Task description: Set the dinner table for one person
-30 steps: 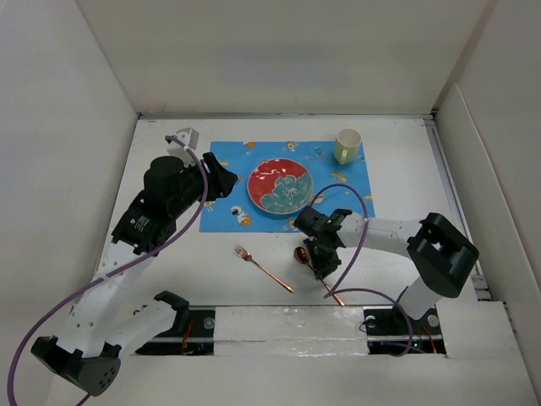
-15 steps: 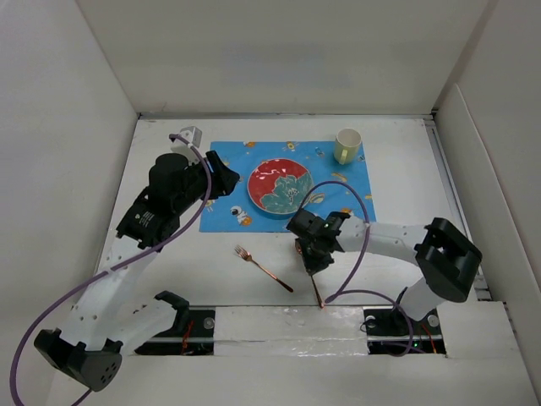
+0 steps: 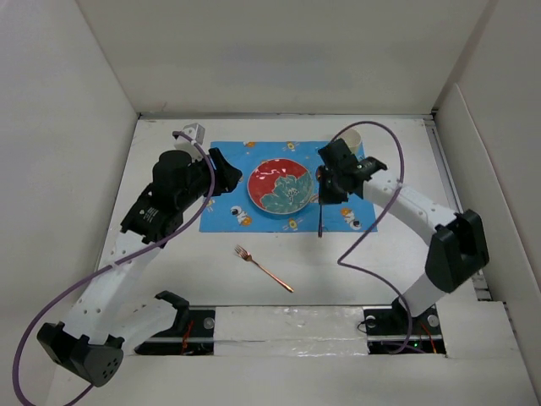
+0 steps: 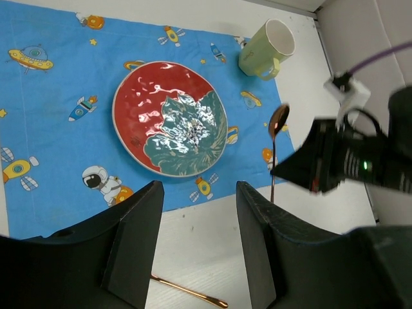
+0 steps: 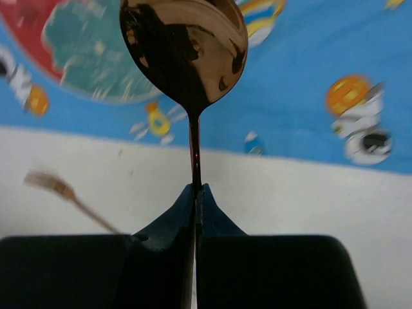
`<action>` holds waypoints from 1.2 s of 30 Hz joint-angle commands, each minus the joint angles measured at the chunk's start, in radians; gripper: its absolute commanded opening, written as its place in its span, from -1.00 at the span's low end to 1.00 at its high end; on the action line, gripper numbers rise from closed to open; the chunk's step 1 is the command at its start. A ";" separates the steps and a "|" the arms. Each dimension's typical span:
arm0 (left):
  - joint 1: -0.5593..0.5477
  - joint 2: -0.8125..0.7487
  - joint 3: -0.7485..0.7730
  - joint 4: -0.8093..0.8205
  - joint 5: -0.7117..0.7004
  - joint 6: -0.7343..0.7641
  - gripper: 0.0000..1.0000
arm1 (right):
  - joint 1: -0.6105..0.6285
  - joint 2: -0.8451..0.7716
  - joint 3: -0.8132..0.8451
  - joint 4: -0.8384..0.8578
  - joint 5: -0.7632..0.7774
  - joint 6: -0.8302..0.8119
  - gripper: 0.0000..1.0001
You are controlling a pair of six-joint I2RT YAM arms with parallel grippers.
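- While the right gripper [image 5: 195,191] clamps the spoon [image 5: 183,51] by its handle, the spoon's bowl hangs over the blue mat [image 3: 226,218], just right of the plate [image 3: 281,188].
- Left gripper [image 4: 196,241] stands spread, holding nothing, by the mat's left side.
- White counter [image 3: 203,271] carries the mat, plate, cup [image 4: 267,48] and fork [image 3: 264,268].

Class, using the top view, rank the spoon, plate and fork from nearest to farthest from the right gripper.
1. Spoon: clamped in the right gripper itself.
2. Plate: just to the gripper's left.
3. Fork: on the bare table, towards the arm bases and further left.
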State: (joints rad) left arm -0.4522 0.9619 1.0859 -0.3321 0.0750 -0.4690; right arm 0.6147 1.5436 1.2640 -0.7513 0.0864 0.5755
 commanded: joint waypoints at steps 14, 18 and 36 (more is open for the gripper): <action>-0.005 -0.005 0.009 0.039 -0.001 0.010 -0.09 | -0.205 0.501 0.419 0.024 0.041 -0.204 -1.00; -0.005 0.018 0.009 0.044 0.005 0.013 -0.09 | -0.223 0.561 0.459 0.015 0.041 -0.212 -1.00; -0.005 0.044 0.022 0.045 0.008 0.015 -0.09 | -0.231 0.483 0.485 -0.026 0.041 -0.190 -0.20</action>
State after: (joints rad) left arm -0.4522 1.0180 1.0863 -0.3237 0.0769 -0.4683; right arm 0.3794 2.1742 1.7420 -0.7601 0.1101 0.3847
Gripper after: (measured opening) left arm 0.457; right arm 0.393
